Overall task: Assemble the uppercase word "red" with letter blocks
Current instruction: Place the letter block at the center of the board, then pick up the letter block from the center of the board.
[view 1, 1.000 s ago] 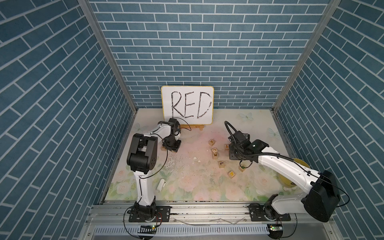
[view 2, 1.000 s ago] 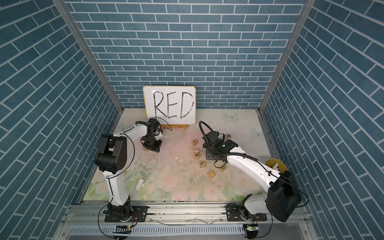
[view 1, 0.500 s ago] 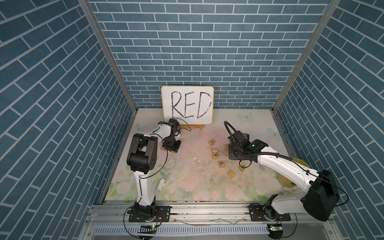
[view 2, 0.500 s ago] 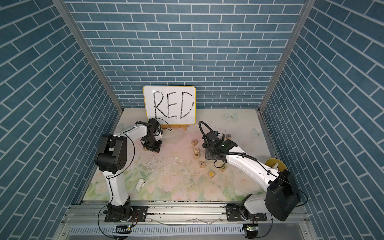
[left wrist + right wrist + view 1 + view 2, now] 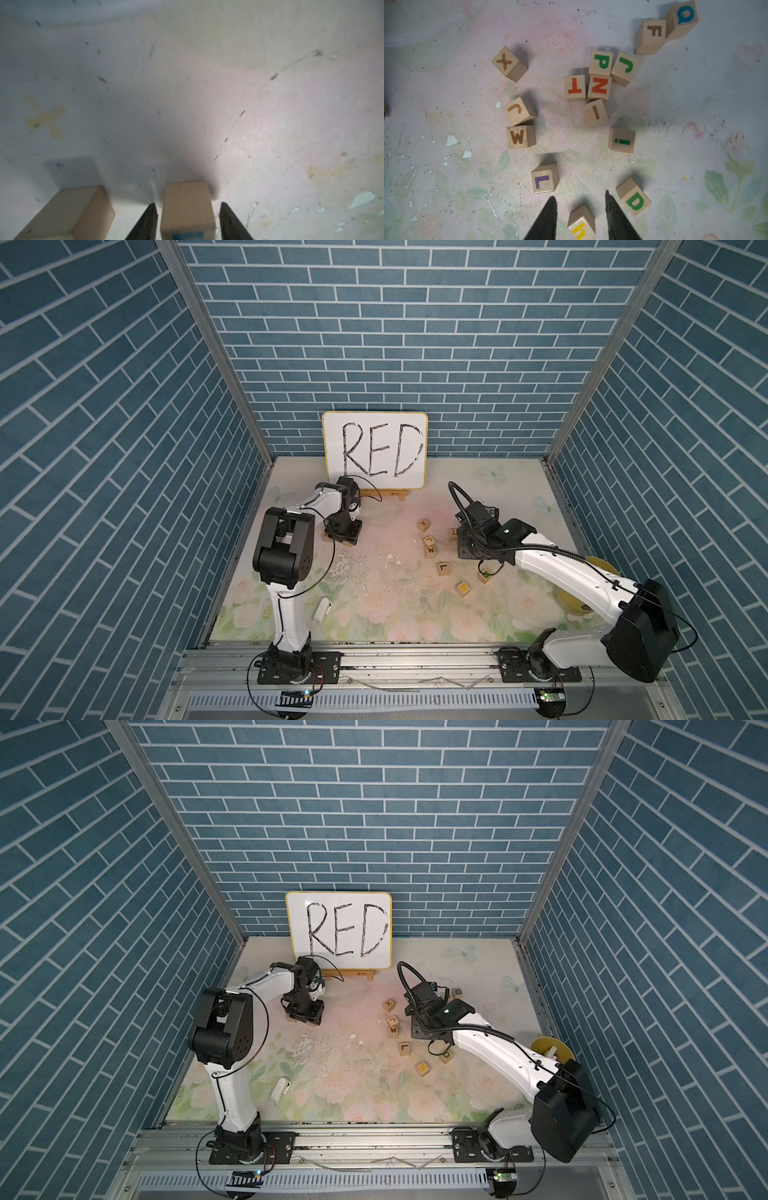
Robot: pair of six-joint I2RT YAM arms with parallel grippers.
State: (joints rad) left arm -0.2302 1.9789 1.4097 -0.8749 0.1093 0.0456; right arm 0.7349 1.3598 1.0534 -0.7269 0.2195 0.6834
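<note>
In the left wrist view a light-wood letter block (image 5: 187, 205) with a teal print on its near face stands on the mat between the fingers of my left gripper (image 5: 188, 207). The jaws are open, with a narrow gap on each side. A second cube (image 5: 68, 214) sits beside it, its letter hidden. The green D block (image 5: 634, 199) lies just outside one finger of my open right gripper (image 5: 580, 196), which hovers over the yellow-lettered cube (image 5: 581, 223). The D block (image 5: 484, 576) shows in both top views, under the right arm.
Several other letter cubes lie scattered mid-mat, among them W (image 5: 520, 137), L (image 5: 545, 178) and X (image 5: 508, 62). The whiteboard (image 5: 375, 450) reading "RED" stands at the back. A yellow round object (image 5: 548, 1048) sits at the right edge. A small white object (image 5: 322, 610) lies front left.
The left jaws have opened and let go of the teal-lettered block, which now stands on the mat. The right jaws have widened slightly. Neither arm has visibly shifted.
</note>
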